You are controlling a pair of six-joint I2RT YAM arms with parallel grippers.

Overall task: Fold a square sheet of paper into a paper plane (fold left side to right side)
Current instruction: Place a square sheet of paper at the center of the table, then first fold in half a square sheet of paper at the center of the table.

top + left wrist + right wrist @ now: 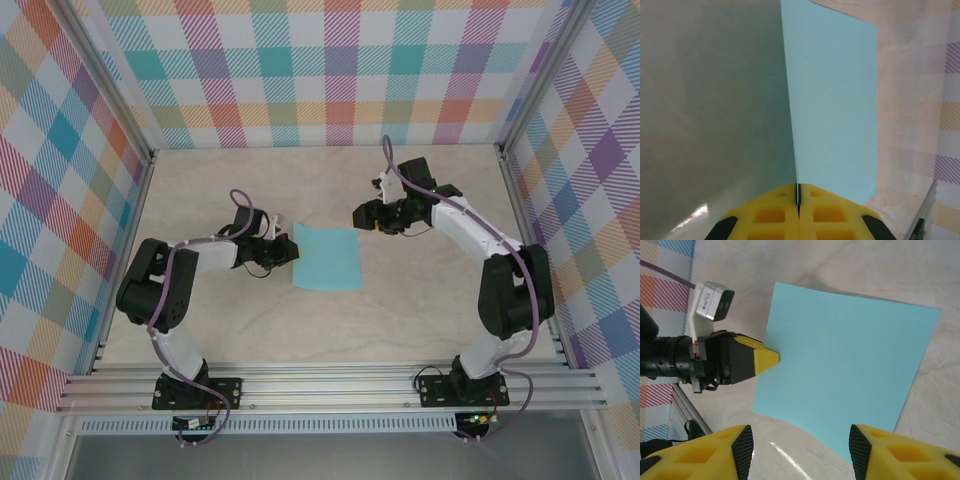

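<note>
The square sheet of paper (327, 257) lies turquoise side up in the middle of the table. My left gripper (289, 250) is at its left edge, and in the left wrist view the yellow fingers (775, 212) are shut on that edge, with the sheet (835, 100) stretching away from them. From the right wrist view, the left gripper's yellow tip (767, 359) pinches the sheet (850, 365), whose near edge curves slightly off the table. My right gripper (361, 217) hovers by the sheet's far right corner, open (800, 452) with nothing between its fingers.
Pale marbled tabletop (420, 320) surrounds the sheet. Plaid walls (330, 70) close in the back and both sides. Aluminium rails (330, 385) run along the near edge. The left arm's wrist camera (712, 300) sits above its fingers.
</note>
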